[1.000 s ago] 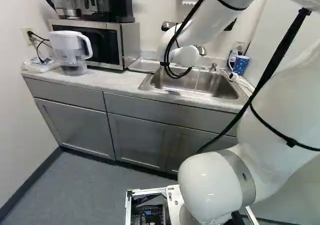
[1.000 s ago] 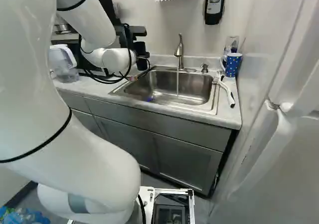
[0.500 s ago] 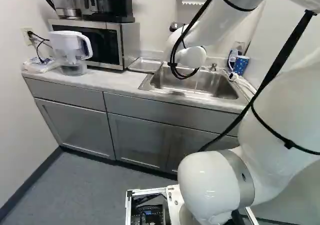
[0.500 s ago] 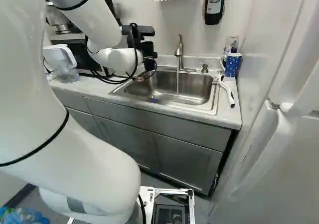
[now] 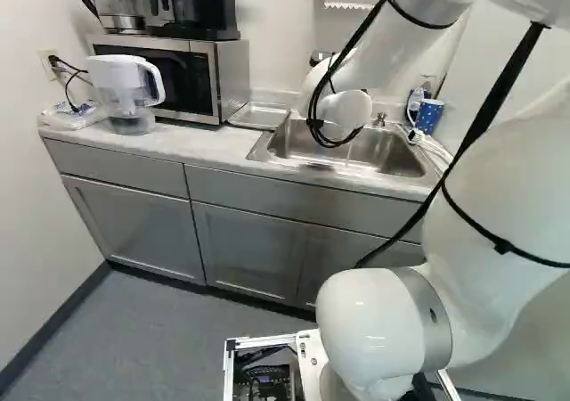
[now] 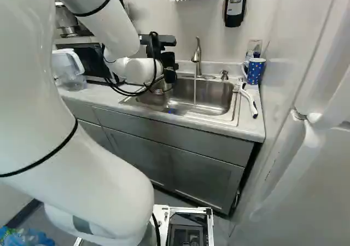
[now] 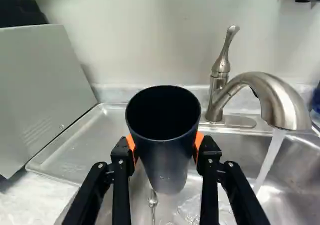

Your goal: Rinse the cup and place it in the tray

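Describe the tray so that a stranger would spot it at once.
On the counter, find the microwave with the coffee maker on top. The tray lies flat right beside it, on the side toward the sink. It is silvery, rimmed and shallow, unlike the deep sink, which has the faucet running into it.

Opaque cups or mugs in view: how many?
2: the dark cup held in the tool, and the blue dotted mug on the counter beside the sink. The arm may hide others.

Looks bright and mostly evenly lit. Gleams along the faucet [image 7: 272,87] and glares off the sink [image 7: 295,162] in the wrist view; dims softly down the cabinets [image 5: 245,254].
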Tool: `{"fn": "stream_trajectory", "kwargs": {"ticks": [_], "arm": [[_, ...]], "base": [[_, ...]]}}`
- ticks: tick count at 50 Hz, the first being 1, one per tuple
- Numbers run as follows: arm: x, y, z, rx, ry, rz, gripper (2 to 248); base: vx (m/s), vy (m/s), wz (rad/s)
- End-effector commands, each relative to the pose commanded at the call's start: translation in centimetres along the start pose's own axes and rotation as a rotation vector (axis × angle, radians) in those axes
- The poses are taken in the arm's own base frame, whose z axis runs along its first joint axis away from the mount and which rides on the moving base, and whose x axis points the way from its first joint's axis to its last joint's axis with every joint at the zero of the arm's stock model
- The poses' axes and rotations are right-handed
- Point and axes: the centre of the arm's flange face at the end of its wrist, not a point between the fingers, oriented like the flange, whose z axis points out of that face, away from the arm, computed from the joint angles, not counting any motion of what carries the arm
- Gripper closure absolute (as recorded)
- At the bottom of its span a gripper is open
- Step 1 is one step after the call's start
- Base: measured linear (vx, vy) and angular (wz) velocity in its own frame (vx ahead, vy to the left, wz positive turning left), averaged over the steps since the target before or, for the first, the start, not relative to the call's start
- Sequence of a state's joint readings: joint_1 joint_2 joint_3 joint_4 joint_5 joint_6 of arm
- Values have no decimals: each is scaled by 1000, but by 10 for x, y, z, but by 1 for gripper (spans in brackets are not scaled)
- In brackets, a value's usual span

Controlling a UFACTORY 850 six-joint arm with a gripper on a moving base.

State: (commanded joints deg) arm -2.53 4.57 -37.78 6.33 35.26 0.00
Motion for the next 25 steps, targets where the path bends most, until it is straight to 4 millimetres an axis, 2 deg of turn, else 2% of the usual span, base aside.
{"fn": "stream_trajectory", "kwargs": {"ticks": [25], "arm": [[-25, 16, 5, -36, -55, 4, 126]], "base": [[0, 0, 0]]}}
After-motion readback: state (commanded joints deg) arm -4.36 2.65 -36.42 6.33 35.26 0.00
